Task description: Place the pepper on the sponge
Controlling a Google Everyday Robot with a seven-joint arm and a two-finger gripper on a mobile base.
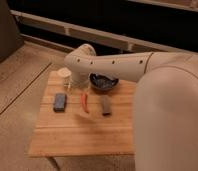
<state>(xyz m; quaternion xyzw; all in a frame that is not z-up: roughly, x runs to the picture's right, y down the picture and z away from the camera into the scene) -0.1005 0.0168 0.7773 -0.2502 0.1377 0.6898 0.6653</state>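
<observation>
The pepper lies on the counter just beside the sponge, not on it. The claw hangs wide above its far end; close across the slender body, mid-length.

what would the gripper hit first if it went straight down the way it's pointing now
Probably the pepper, lying on the table just below the gripper, which points down over the table's far half. Depth is unclear: it could instead meet bare wood beside the pepper.
</observation>
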